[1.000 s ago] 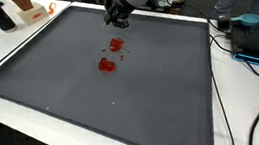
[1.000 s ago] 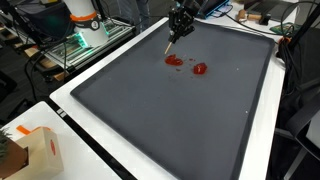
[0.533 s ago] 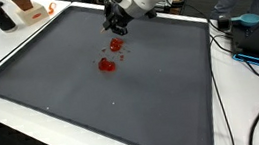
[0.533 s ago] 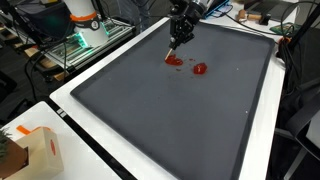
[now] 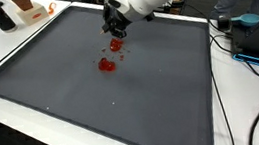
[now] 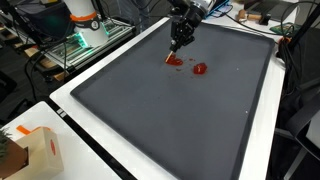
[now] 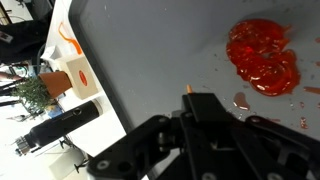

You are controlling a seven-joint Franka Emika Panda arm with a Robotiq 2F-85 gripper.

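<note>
Wrist view: dark mat (image 7: 150, 60), red smear (image 7: 263, 55)

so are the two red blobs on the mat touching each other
Apart. In an exterior view bare mat shows between the red blob by the gripper and the other red blob.

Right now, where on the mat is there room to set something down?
The mat is bare from the red smears to its near rim and across to the edge by the cables. Crowded toward the far rim, where the claw hovers over the smears.

No legible text, label, brand, number or sign in any view.
</note>
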